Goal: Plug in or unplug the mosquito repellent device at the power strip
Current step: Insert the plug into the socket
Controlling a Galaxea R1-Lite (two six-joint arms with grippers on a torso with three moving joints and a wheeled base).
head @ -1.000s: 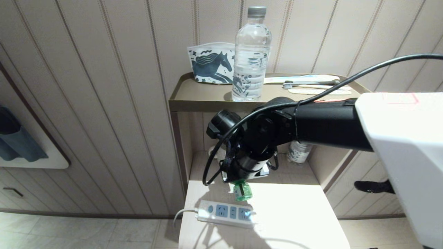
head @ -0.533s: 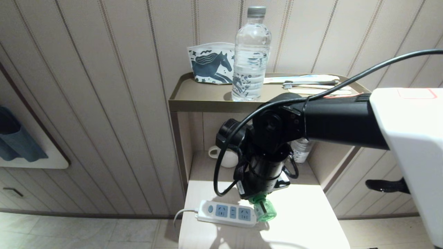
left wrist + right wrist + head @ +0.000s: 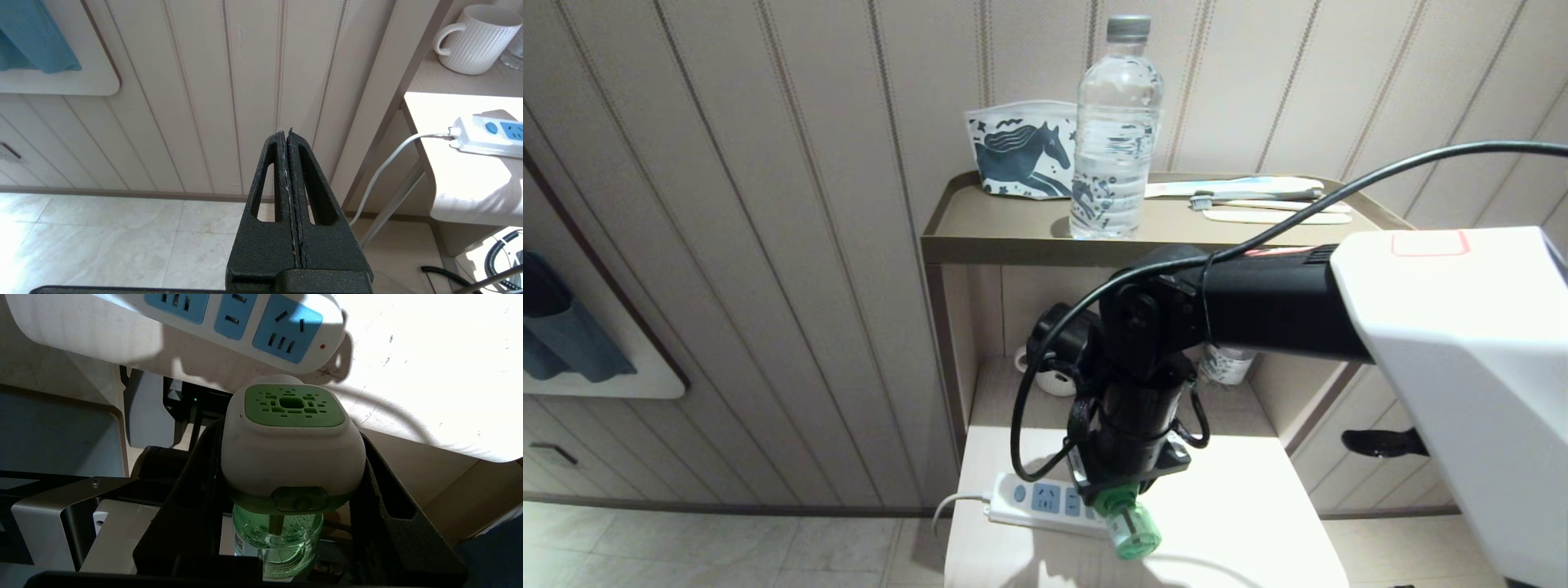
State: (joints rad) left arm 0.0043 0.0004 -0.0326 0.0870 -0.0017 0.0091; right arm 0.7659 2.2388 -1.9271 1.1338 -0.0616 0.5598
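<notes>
Clamping the mosquito repellent device by the sides of its white head, the right gripper hung just beside the end of the power strip on the tabletop, the device clear of the sockets. The left gripper was pressed closed on nothing, beside the tabletop.

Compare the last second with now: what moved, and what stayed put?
The right gripper, still clamping the mosquito repellent device, swung it down from behind the power strip to its right end, turning the bottle outward. Strip, water bottle and shut left gripper stayed put.
</notes>
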